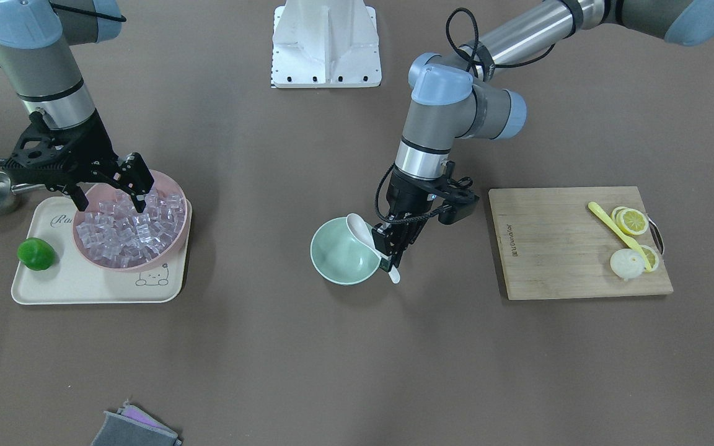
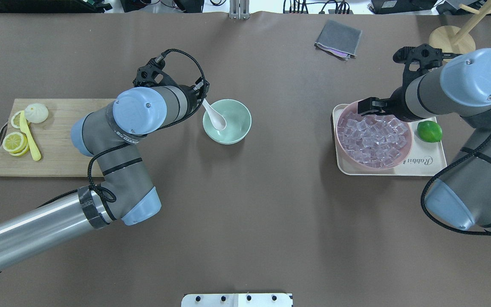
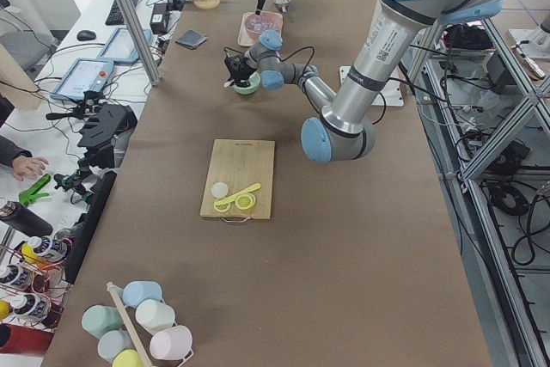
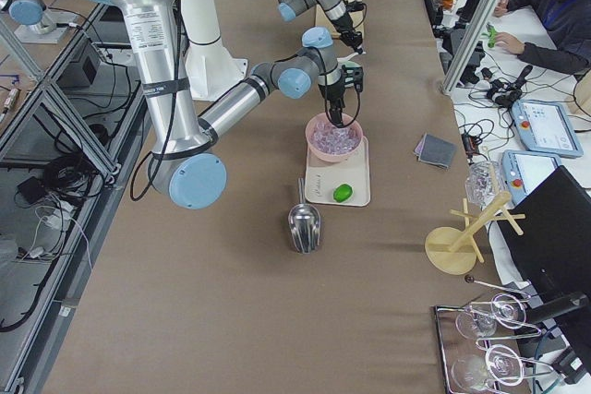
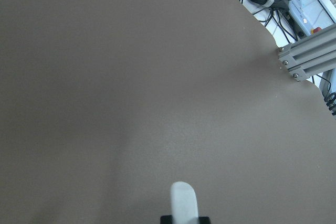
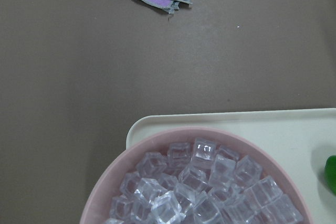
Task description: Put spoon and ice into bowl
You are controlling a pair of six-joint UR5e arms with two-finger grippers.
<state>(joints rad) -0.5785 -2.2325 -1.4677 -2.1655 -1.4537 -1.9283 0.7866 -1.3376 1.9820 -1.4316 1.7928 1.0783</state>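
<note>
The cream rectangular plastic tray (image 2: 436,151) carries the cursive word "Rabbit" in thin dark script along one long edge; the overhead view shows it upside down. The pale wooden cutting board (image 1: 568,248) bears a small dark mark by one short edge, too small to read.

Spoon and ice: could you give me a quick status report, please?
Left gripper shut on spoon, scoop above green bowl. Right gripper open over ice in pink bowl, none picked. No obstruction seen.
</note>
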